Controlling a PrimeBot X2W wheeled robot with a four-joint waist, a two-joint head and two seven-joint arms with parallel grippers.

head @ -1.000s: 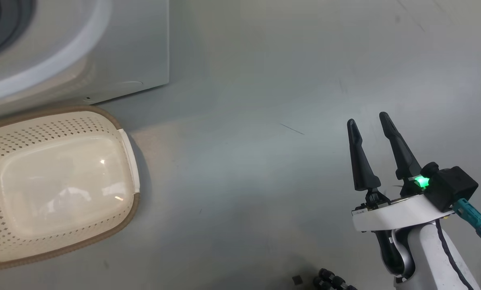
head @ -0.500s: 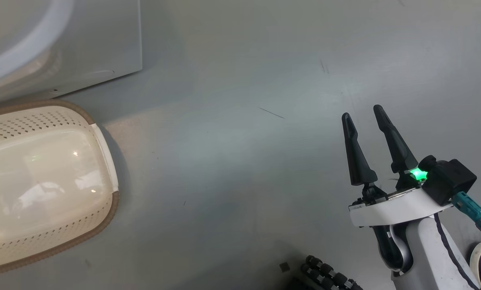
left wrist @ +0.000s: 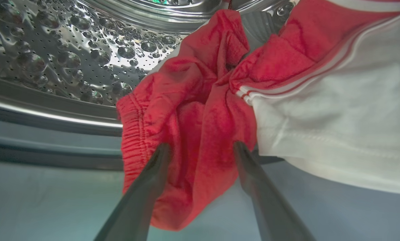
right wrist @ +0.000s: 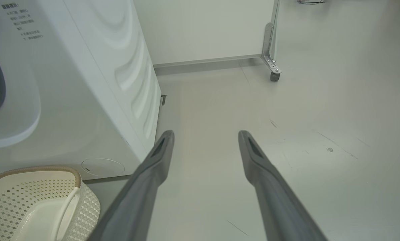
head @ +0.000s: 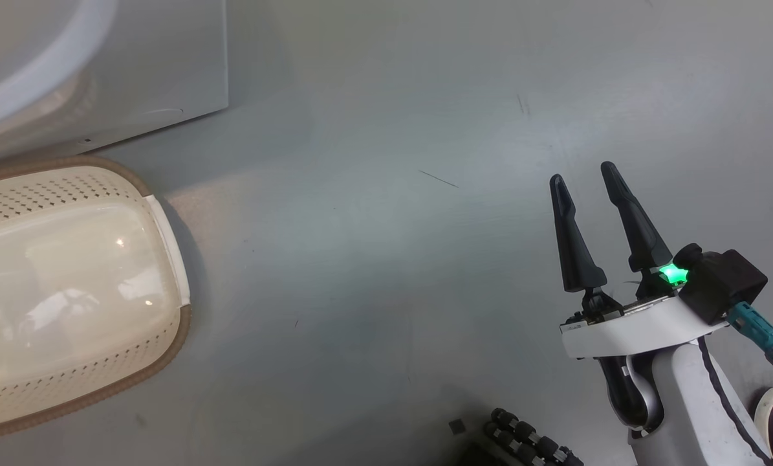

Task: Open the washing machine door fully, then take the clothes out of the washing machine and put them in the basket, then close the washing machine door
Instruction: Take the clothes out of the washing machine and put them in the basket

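Red clothes [left wrist: 193, 110] spill over the lip of the perforated steel drum [left wrist: 69, 50]. Seen from the left wrist, a bunched fold with an elastic hem hangs down across the grey seal [left wrist: 35, 150]. Beside it lies a garment with a broad white panel [left wrist: 337, 117] edged in thin red-and-white stripes. The left arm's fingers [left wrist: 148, 184] stand wide apart, their tips on either side of the hanging red fold and not closed on it. Whether they touch the cloth cannot be told.

From the head, the cream basket [head: 166, 343] with its brown rim sits on the floor just in front of the white washing machine [head: 134, 65], its glossy bottom showing. To the basket's right the grey floor [head: 386, 259] runs open as far as the right arm's fingers [head: 570, 246]. These hang well apart from the basket, spread wide with only floor between them. In the right wrist view the machine's front corner stands to the left of those fingers, and bare floor reaches back to a pale panel on a caster [right wrist: 274, 75].

Set against a second ago, the head camera has swung. Basket and machine now sit further left in the frame, with more of the basket cut off at the edge. Over the last half second the view has barely shifted. The right arm's fingers have kept the same spread throughout.
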